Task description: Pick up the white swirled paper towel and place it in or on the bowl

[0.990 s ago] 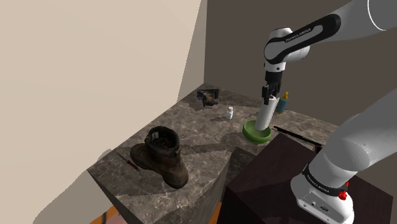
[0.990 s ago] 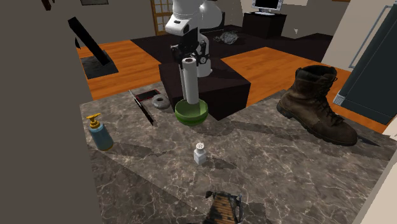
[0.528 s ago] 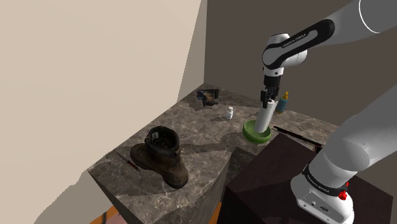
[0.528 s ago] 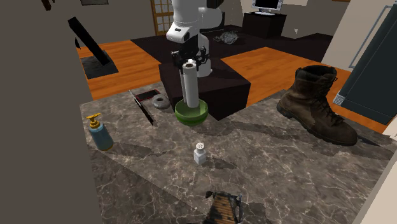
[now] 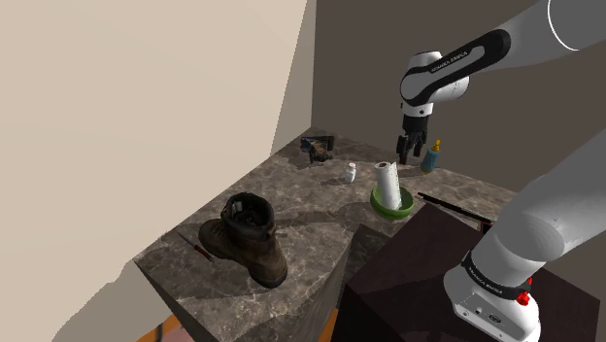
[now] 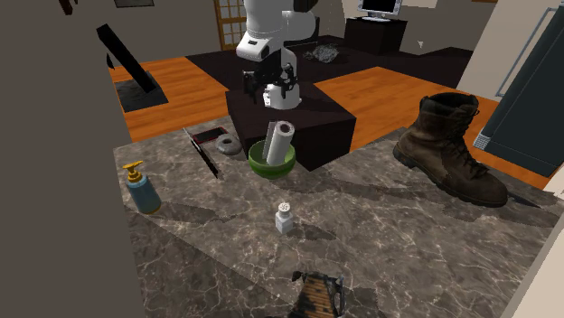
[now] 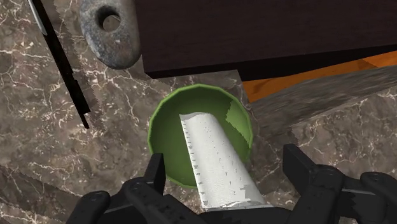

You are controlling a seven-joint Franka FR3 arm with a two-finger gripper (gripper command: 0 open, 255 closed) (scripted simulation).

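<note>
The white paper towel roll [image 5: 387,183] stands in the green bowl [image 5: 378,203] on the marble counter, leaning toward the shoulder view's left. In the second exterior view the roll [image 6: 280,143] tips to the right inside the bowl [image 6: 271,165]. My gripper [image 5: 409,153] hangs just above the roll, open and clear of it. From the wrist, the roll [image 7: 213,159] rises out of the bowl [image 7: 159,121] between the fingers of my gripper [image 7: 226,159], which stand apart and do not touch it.
A brown boot [image 6: 452,149] lies at the counter's far end. A blue soap bottle [image 6: 140,188], a small white shaker [image 6: 285,217], a grey ring [image 6: 229,144] and a thin black tool [image 6: 204,154] surround the bowl. The dark stand [image 6: 307,117] borders the counter behind the bowl.
The fingers have opened and let go of the roll. The roll has sunk into the bowl and tipped from upright to leaning. The hand stays just above it.
</note>
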